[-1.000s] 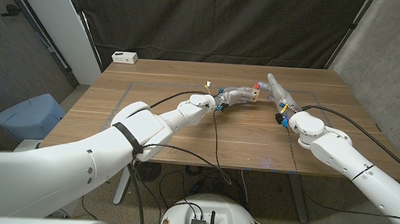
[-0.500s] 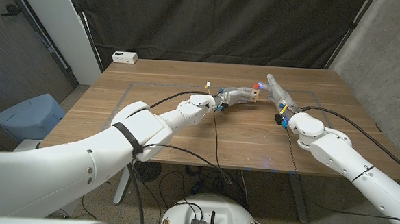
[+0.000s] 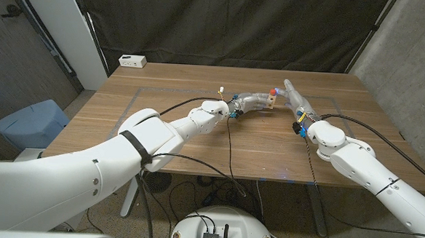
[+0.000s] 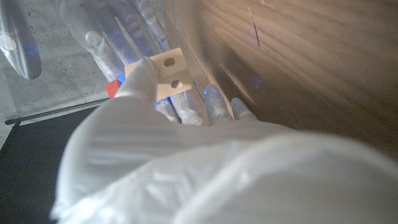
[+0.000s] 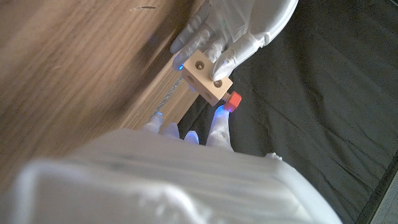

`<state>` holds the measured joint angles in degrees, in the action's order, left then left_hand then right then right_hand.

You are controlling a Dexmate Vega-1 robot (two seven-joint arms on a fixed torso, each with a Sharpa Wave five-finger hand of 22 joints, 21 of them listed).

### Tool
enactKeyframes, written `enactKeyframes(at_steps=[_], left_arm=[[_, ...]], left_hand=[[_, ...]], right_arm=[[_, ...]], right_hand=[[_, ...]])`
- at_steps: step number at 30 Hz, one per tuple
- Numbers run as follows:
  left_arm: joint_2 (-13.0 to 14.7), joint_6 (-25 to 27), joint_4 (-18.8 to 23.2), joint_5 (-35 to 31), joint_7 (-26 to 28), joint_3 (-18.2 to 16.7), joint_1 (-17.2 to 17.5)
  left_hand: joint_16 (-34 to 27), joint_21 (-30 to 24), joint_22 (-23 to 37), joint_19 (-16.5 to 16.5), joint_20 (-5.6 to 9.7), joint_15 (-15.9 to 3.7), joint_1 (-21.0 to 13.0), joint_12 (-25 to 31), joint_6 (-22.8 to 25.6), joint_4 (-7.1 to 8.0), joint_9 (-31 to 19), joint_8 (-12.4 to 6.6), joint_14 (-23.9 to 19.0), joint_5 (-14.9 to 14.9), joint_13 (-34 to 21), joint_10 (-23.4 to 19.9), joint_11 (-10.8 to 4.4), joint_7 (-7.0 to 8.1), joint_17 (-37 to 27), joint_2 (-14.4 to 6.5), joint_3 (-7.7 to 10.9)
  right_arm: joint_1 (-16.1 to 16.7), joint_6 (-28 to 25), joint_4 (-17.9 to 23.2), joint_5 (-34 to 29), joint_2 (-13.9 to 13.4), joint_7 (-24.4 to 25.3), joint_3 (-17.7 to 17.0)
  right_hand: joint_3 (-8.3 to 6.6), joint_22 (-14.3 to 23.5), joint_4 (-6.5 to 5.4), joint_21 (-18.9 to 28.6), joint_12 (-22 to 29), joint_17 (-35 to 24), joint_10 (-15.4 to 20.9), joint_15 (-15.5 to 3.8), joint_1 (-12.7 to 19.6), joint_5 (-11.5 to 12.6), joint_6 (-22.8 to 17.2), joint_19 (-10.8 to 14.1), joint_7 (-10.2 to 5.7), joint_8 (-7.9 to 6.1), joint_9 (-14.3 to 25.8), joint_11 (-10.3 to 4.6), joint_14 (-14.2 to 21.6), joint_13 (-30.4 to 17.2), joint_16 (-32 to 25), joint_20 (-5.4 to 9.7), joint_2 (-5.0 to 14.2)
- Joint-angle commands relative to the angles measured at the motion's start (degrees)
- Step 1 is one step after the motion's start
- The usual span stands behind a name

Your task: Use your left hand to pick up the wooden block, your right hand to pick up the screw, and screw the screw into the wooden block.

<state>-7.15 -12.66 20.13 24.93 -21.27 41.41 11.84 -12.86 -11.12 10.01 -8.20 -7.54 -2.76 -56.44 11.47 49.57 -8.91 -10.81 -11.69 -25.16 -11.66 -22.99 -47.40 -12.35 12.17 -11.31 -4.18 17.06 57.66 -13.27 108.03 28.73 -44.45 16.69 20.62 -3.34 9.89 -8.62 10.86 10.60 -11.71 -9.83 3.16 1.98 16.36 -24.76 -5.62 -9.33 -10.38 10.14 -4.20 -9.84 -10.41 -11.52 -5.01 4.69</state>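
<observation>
My left hand holds a pale wooden block above the far middle of the table. The block has round holes in its faces, and my left hand's fingers wrap its far side. A screw with a red head sits against the block, and my right hand's fingertips touch that head. My right hand reaches in from the right, with the red head between it and the block. The screw's shaft is hidden.
A white box lies at the table's far left corner. A black curtain hangs behind the wooden table. Cables run along both arms across the tabletop. A blue bin stands on the floor left of the table.
</observation>
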Motion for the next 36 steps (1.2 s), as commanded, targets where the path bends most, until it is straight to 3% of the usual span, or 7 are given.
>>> enactKeyframes(at_steps=[1,36], left_arm=[[0.0,-0.9,0.1,0.0,-0.7,-0.2,0.4],[-0.1,0.1,0.0,-0.2,0.0,-0.1,0.1]], left_hand=[[-0.3,-0.4,0.3,-0.4,0.29,-3.1,0.0,0.6,2.5,0.17,-0.3,-0.45,-0.6,-0.3,-0.3,-0.5,-0.08,-1.88,-0.2,-0.6,0.32],[-0.3,-0.4,0.3,-0.5,0.32,-3.08,0.0,0.6,2.6,0.17,-0.3,-0.5,-0.6,-0.3,-0.3,-0.6,-0.07,-1.99,-0.2,-0.6,0.3]], right_arm=[[1.3,0.2,0.9,0.2,-0.4,0.7,-0.6],[2.8,-0.7,4.0,-0.4,-1.7,0.7,-0.8]], right_hand=[[-0.05,0.0,-0.1,0.3,0.4,-0.2,-5.3,0.28,-0.2,0.5,-0.5,-0.1,0.09,-0.32,0.0,0.22,-9.1,0.0,-0.4,0.29,1.63],[-0.11,0.0,-0.03,0.3,0.5,-0.2,-5.0,0.26,-0.1,0.5,-1.0,0.1,0.23,-0.39,0.0,0.24,-9.0,0.0,-0.4,0.39,1.72]])
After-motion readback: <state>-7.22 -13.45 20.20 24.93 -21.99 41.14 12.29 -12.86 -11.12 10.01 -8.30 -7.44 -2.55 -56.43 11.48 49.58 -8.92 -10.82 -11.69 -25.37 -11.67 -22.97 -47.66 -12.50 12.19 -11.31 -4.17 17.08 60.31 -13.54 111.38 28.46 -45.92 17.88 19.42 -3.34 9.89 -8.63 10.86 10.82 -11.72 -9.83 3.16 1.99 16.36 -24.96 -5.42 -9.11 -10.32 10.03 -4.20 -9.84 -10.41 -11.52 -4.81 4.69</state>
